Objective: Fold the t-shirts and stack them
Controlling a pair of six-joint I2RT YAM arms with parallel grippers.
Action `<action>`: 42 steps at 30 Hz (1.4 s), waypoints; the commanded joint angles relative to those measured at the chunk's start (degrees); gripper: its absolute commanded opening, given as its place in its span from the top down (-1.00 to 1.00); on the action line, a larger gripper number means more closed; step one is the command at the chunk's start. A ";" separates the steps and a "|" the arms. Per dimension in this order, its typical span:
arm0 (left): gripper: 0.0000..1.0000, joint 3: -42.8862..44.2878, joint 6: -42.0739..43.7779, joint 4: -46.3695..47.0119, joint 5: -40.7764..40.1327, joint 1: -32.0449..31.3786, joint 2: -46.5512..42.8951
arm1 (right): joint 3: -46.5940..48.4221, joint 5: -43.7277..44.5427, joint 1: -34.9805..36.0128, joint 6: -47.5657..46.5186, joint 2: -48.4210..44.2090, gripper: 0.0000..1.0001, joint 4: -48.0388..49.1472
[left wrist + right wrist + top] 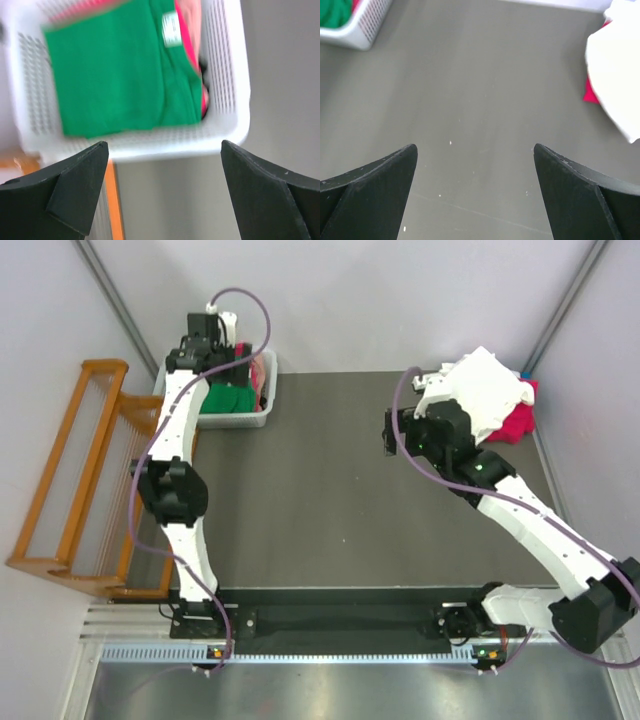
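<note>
- Both grippers are wide open with nothing in them. The left gripper (164, 145) has its jaws spread and mostly bare table showing between them. The right gripper (474, 147) is spread the same way over bare table (480, 75).
- The relation that matters, we think, is the green t-shirt (115, 75) to the left fingers. In the left wrist view it lies straight ahead of them, just past the near rim of the white basket (227, 75). It sits on top and covers most of the basket floor, with its neck label towards the far right corner of that view.
- The pinkish red t-shirts (192, 25) are tucked along the green one's right side against the basket wall, mostly buried.
- We can't pick out a clear long axis on the green one. It looks roughly square from here, and the view is a bit blurry.
- The left arm is clearly the nearer one, since the basket sits at the far left of the table next to the orange rack (70, 480). From the right wrist view the basket is just a sliver in the top left corner, well apart from that gripper.
- The white t-shirt (615, 65) is at the far right of the table, lying on top of a crimson t-shirt (591, 92). Both are off to the right of the right fingers, not between them.
- Our guess is the green one goes next, with the left gripper dropping forward and down over the rim.
</note>
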 commanded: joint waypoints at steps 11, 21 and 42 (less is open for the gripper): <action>-0.44 4.77 -5.55 3.91 -4.05 -0.16 10.67 | 0.32 2.47 1.51 0.02 -8.14 -0.99 -2.80; -0.39 6.50 -7.22 4.71 -4.58 2.38 18.39 | -1.96 0.36 1.68 1.60 -10.96 -0.99 -4.20; -0.42 12.04 -6.35 6.37 -3.17 3.09 25.52 | -3.99 -4.38 2.03 2.04 -12.19 -0.99 -3.85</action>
